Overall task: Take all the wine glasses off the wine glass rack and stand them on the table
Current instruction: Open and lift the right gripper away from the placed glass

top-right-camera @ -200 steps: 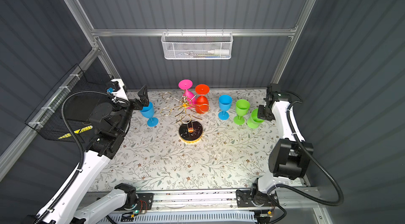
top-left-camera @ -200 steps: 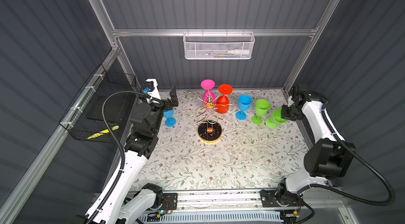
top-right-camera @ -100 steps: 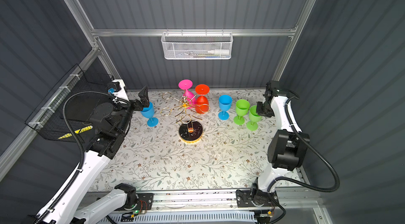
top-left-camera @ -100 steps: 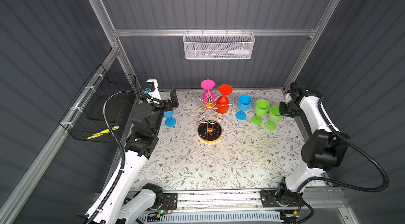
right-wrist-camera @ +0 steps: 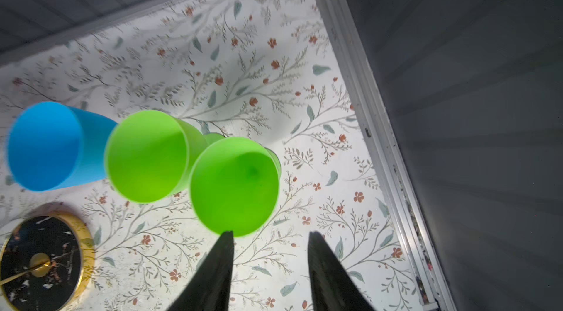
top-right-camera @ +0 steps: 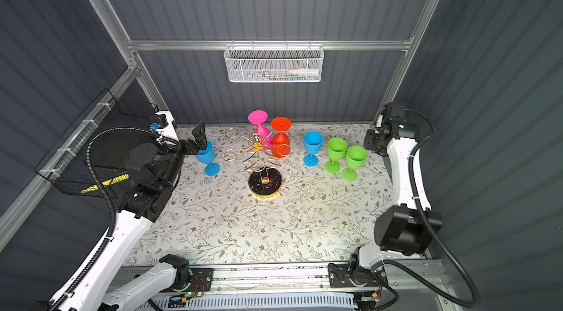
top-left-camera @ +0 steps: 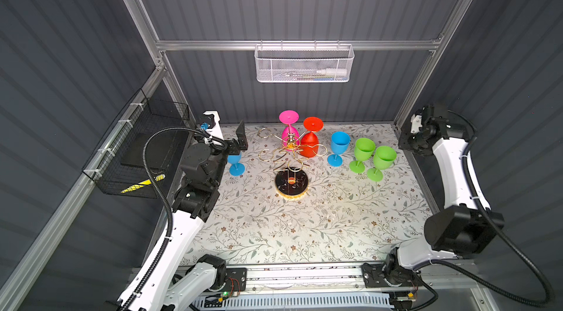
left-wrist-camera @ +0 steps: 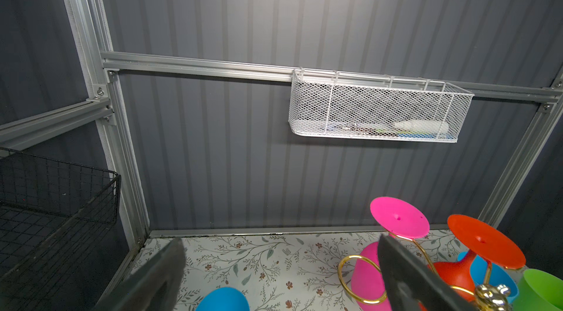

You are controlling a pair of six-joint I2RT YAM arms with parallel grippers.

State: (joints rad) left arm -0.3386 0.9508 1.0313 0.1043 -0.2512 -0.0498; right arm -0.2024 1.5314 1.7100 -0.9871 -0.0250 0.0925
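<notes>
Two wine glasses hang on the wine glass rack (top-left-camera: 291,184) — the pink wine glass (top-left-camera: 286,138) and the red wine glass (top-left-camera: 309,146), both upside down, foot high and bowl low. The rack stands a little toward 12 o'clock from the middle of the table (top-left-camera: 304,233). Its long axis rises upright from the round black base. The pink glass hangs at the rack's 12 o'clock side and the red one at 1 o'clock, each with its long axis somewhat tilted. Bare ring loops (top-left-camera: 265,154) spread toward 9 and 10 o'clock.

Four glasses stand upright on the table. The blue glass (top-left-camera: 236,161) is at 9 o'clock of the rack and the second blue glass (top-left-camera: 338,146) at 2 o'clock. The inner green glass (top-left-camera: 362,149) and outer green glass (top-left-camera: 384,157) stand side by side toward 3 o'clock, near the table's edge.

The left pincer (left-wrist-camera: 280,241) is released, jaws wide with nothing between them. It sits high above the blue glass, close to the 9 o'clock edge. The right pincer (right-wrist-camera: 270,233) is also released — jaws apart, gripping nothing. It is raised at the 2 o'clock corner by the frame post (top-left-camera: 426,81), just beside the outer green glass.

Open room runs from 3 through 6 to 9 o'clock, across the near half of the table. At 12 o'clock the pink glass's foot comes close to the back wall (top-left-camera: 304,105).
</notes>
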